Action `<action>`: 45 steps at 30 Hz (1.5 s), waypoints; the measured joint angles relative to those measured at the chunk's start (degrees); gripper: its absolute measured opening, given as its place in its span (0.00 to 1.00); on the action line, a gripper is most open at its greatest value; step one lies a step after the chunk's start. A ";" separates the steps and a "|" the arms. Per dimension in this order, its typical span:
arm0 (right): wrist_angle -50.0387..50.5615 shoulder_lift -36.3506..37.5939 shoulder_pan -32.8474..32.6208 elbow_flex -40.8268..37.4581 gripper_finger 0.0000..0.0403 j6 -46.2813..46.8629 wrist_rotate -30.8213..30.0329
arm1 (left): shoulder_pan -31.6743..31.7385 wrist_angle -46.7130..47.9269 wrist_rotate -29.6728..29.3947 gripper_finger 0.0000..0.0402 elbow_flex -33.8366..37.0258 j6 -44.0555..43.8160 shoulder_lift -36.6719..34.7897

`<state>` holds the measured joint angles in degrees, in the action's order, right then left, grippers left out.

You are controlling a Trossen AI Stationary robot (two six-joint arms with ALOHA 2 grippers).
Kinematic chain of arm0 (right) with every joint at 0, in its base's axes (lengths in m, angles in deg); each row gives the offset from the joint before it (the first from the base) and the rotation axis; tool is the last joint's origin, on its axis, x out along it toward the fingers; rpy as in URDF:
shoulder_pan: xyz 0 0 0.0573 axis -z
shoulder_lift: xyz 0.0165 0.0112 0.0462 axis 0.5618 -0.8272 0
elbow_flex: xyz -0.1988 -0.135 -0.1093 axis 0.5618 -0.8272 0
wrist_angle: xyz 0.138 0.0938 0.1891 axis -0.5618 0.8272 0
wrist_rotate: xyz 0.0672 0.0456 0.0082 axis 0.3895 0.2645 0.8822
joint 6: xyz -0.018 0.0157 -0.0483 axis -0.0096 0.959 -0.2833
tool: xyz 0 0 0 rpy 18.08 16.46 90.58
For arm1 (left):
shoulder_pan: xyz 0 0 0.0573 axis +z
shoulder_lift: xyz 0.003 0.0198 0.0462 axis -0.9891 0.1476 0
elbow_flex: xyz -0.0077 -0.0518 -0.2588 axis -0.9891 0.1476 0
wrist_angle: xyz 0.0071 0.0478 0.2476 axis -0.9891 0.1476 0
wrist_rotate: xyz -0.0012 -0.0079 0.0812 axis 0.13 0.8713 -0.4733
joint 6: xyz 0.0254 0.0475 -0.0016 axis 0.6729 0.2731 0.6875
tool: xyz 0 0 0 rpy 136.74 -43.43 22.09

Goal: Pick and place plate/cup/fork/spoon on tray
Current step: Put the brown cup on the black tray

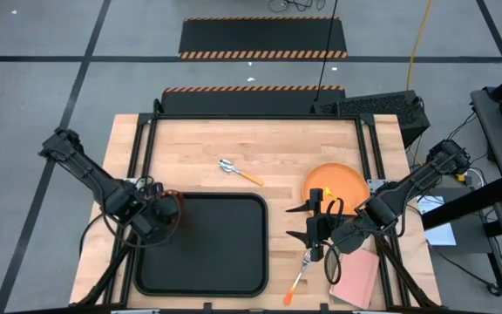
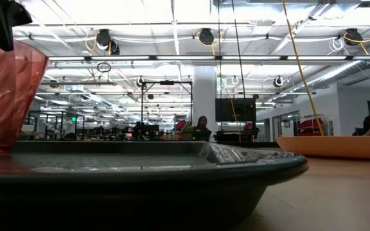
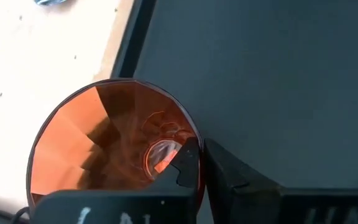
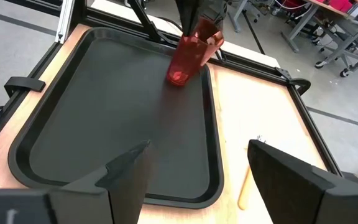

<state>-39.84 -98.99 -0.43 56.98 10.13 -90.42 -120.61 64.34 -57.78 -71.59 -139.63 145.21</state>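
Observation:
My left gripper (image 1: pixel 162 213) is shut on the amber cup (image 3: pixel 104 143) over the left edge of the black tray (image 1: pixel 207 262). The right wrist view shows the cup (image 4: pixel 188 53) tilted there. My right gripper (image 1: pixel 301 222) is open and empty just right of the tray, between the orange plate (image 1: pixel 334 183) and the fork (image 1: pixel 299 275). The plate and fork lie flat on the table. The spoon (image 1: pixel 238 171) lies on the table beyond the tray. My left gripper holds the cup by its wall at the rim (image 3: pixel 195 132), one finger (image 3: pixel 188 165) inside the cup and the other (image 3: pixel 229 174) outside. The fingers come from above, slanting down. The cup is tilted, its base (image 4: pixel 178 76) at the tray floor near the left rim; whether it touches, I cannot tell.
A pink notebook (image 1: pixel 356 277) lies at the table's near right corner beside the fork. The tray's raised rim (image 2: pixel 236 170) fills the foreground of the low view. Bare wood shows at the table's far left.

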 joint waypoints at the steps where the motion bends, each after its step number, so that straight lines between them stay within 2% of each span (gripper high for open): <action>1: 0.00 0.00 0.00 0.00 0.64 0.02 0.00 | -0.54 0.02 -0.03 0.04 0.00 -0.08 0.00; 8: 0.00 0.00 0.00 0.00 0.64 0.02 0.00 | -3.92 1.50 -0.49 0.02 0.00 -3.20 0.00; 14: -0.02 0.00 0.00 0.00 0.64 0.03 0.00 | -5.92 1.54 -0.48 0.04 0.00 -5.59 0.00; 19: -0.44 0.00 0.02 -0.22 0.64 0.24 0.02 | -7.94 1.55 1.08 0.02 0.00 -7.31 0.00; 24: -1.78 -0.04 0.02 -1.99 0.64 -0.32 0.04 | -10.99 2.08 1.29 0.04 -0.02 -11.95 0.00; 30: -2.58 -0.04 0.17 -3.21 0.64 -1.00 0.04 | -15.00 2.80 1.73 0.02 -0.07 -17.86 -0.02; 34: -4.05 -0.04 0.17 -3.21 0.64 -1.31 0.04 | -17.72 2.47 2.56 0.05 -0.07 -22.00 -0.02; 40: -4.83 -0.04 0.17 -3.21 0.64 -1.73 0.08 | -21.00 2.66 3.00 0.02 -0.12 -25.37 -0.02; 45: -4.82 -0.04 0.17 -3.21 0.64 -1.73 0.15 | -23.09 2.53 4.11 0.04 -0.88 -27.87 -0.01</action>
<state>-44.66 -99.03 -0.25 53.77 8.40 -90.26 -143.70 66.87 -53.68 -72.47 -167.50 145.21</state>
